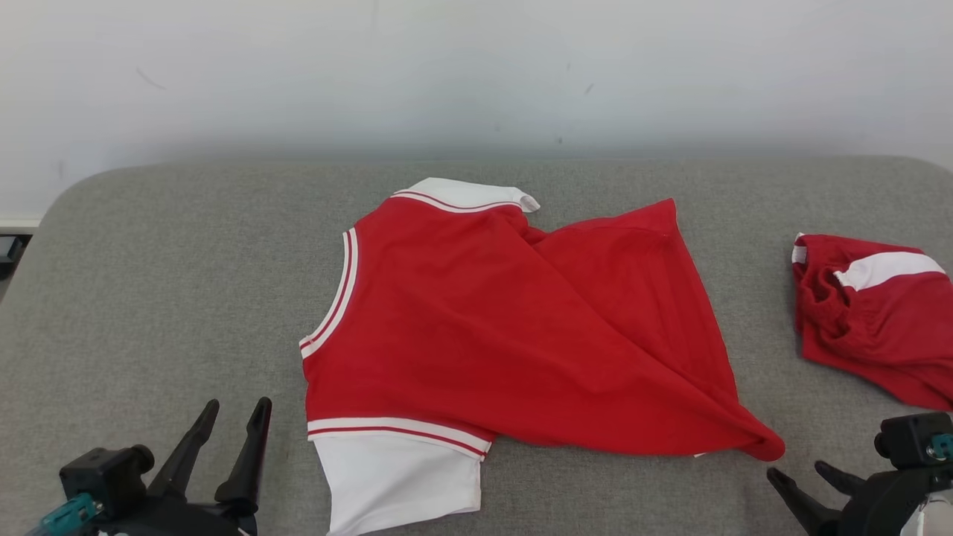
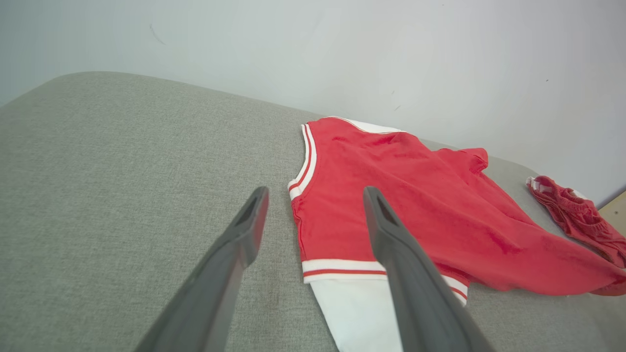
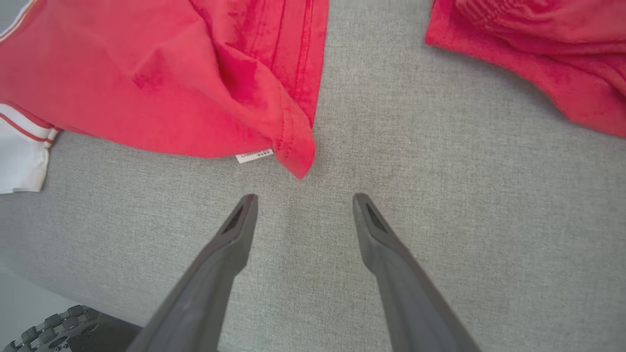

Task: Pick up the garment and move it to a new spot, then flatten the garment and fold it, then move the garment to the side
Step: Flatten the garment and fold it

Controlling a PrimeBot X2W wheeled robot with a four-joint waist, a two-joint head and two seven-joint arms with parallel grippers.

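the red garment [image 1: 484,327] is noted creased at the centre of the grey cushion [image 1: 149,260], its 5 o'clock corner doubled over near the right gripper [image 1: 795,469]; both this and the left gripper [image 1: 238,406] at 7 o'clock are seen with fingers apart and nothing gripped, so stacked layers could be pinched together.

Matt cloth on a woven counter [image 1: 149,260]
The garment [image 1: 476,327] is soft matt red knit with smooth white panels; the counter's cover is coarse grey weave. The left gripper [image 1: 237,406] and right gripper [image 1: 798,470], at seven and five o'clock, look like matt dark plastic.
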